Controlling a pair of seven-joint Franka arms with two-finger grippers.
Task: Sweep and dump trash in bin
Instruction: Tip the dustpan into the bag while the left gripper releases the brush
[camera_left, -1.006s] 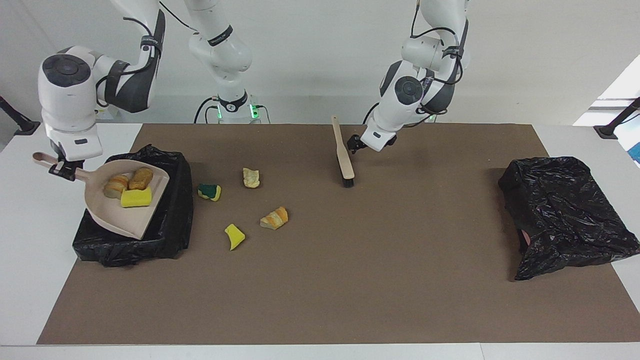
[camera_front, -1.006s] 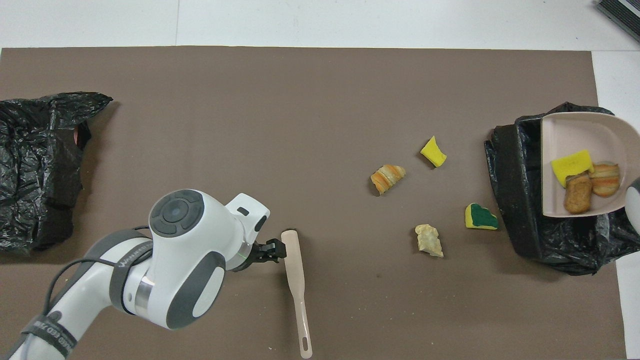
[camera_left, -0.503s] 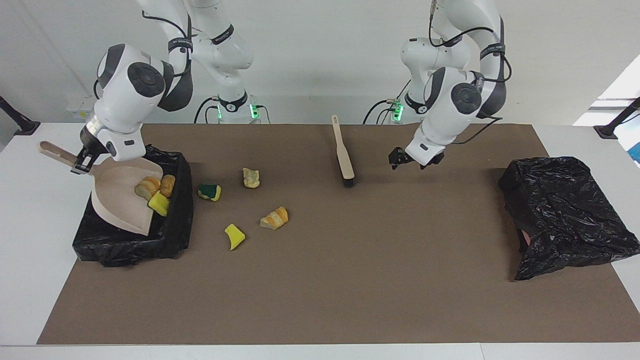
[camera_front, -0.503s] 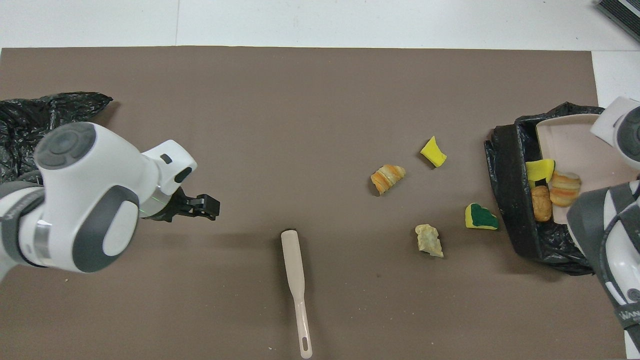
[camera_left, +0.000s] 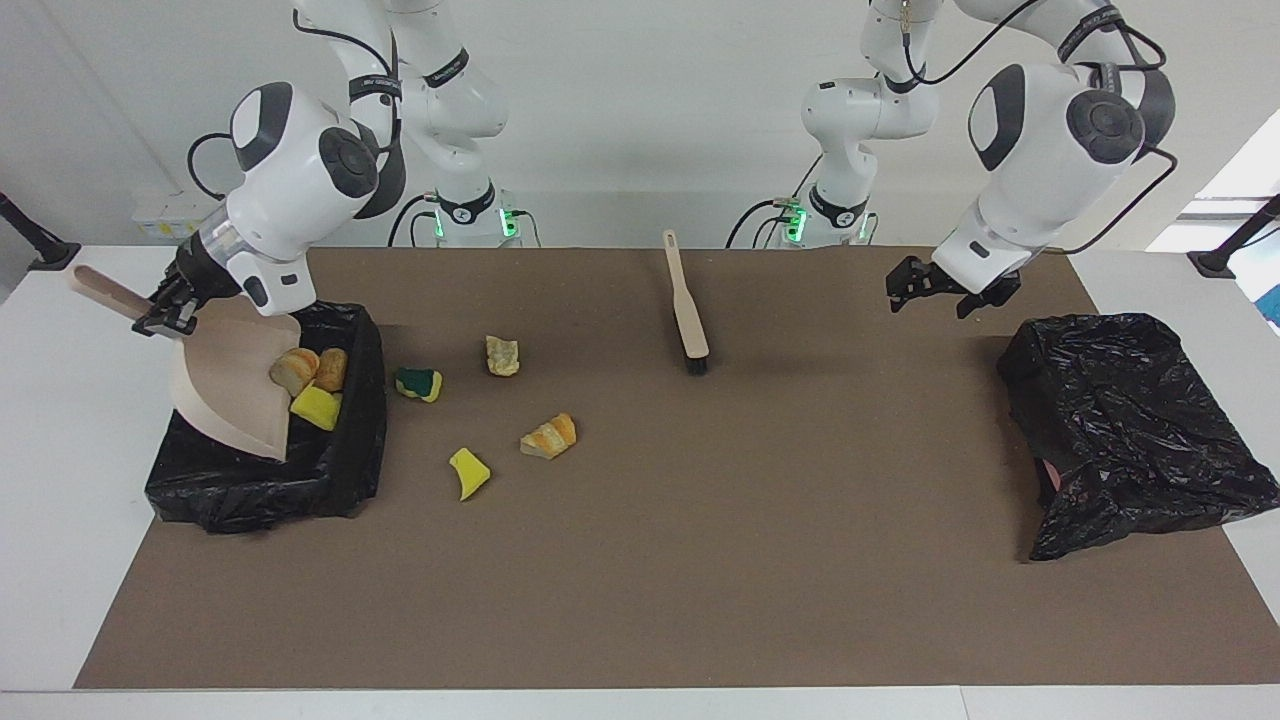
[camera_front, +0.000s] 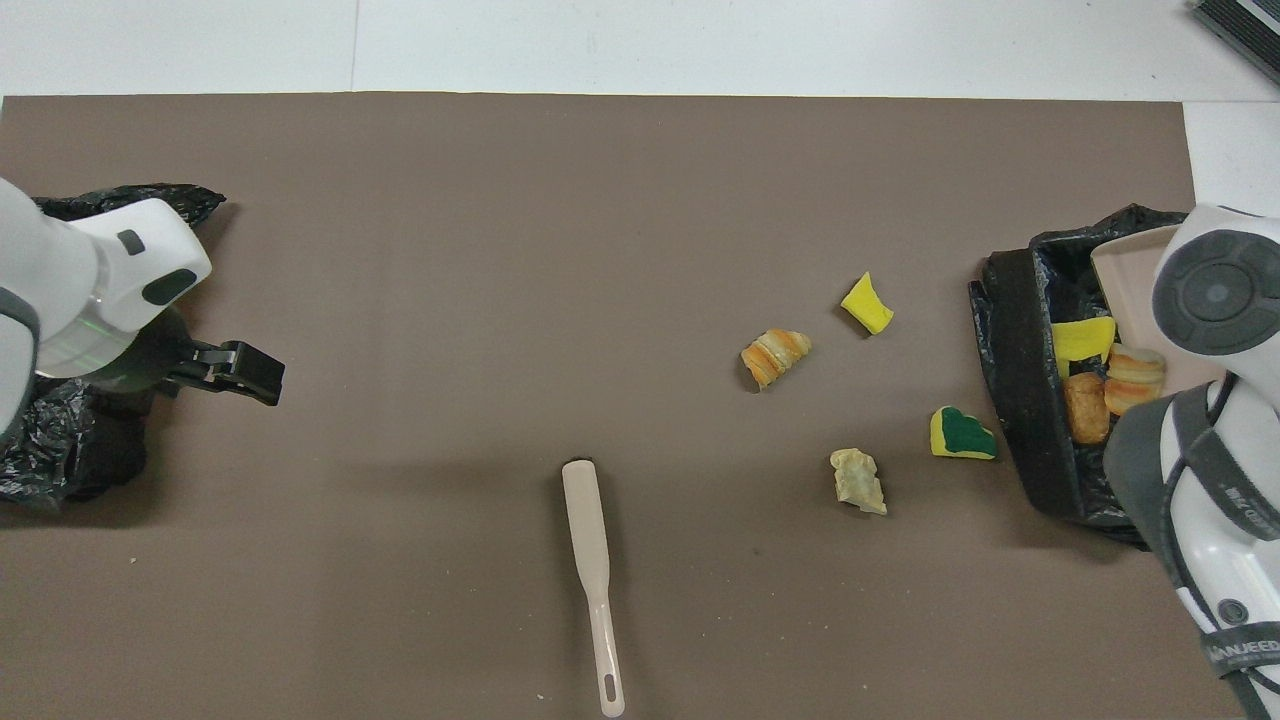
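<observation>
Facing view: the right hand (camera_left: 160, 318) is clamped on the handle of the beige dustpan (camera_left: 235, 385), tilting it steeply over the black-lined bin (camera_left: 345, 470) at the right arm's end of the bench (camera_left: 640, 600). The tilt is there so the load slides off: a yellow sponge piece (camera_left: 316, 408) and two bread-like chunks (camera_left: 307, 368) sit at the pan's lower lip, over the bin's opening. Whether they rest on the pan or on the liner is hard to judge from here.

Four scraps lie on the brown mat just beside the bin: a green-topped sponge (camera_left: 418, 383), a pale chunk (camera_left: 502, 356), an orange-striped chunk (camera_left: 549, 436) and a yellow wedge (camera_left: 468, 472). They are unswept.

The brush (camera_left: 686, 308) lies flat mid-bench, nobody holding it. The left hand (camera_left: 925, 285) hangs wide and empty over the mat near a second black bag (camera_left: 1130, 430), clear of the dumping; it is still moving toward that bag.
</observation>
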